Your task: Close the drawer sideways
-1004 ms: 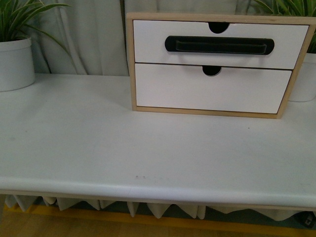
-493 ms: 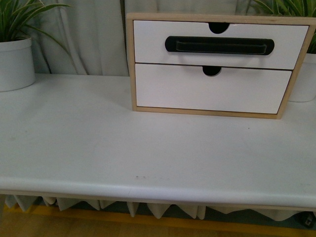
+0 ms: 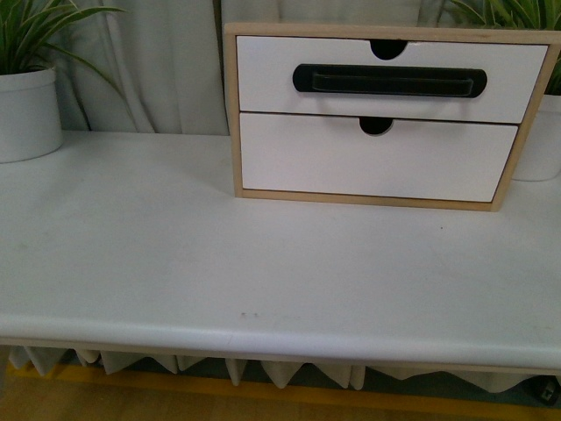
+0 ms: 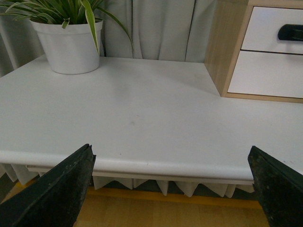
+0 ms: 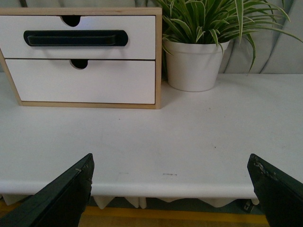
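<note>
Sitting flush in cabinet: drawer | left gripper: spread wide, empty | right gripper: spread wide, empty

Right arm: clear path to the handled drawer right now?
Probably yes. From the right wrist view, only bare table lies between the open right gripper and the drawer; the plant pot stands off to the side.

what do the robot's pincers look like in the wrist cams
Only the fingertips show. The left pincer has two dark, near-black fingers with flat, angular wedge shapes and a matte, slightly scuffed surface. The right pincer looks the same: dark angular fingers with pale nicks on their edges. No cables or markings are visible.
</note>
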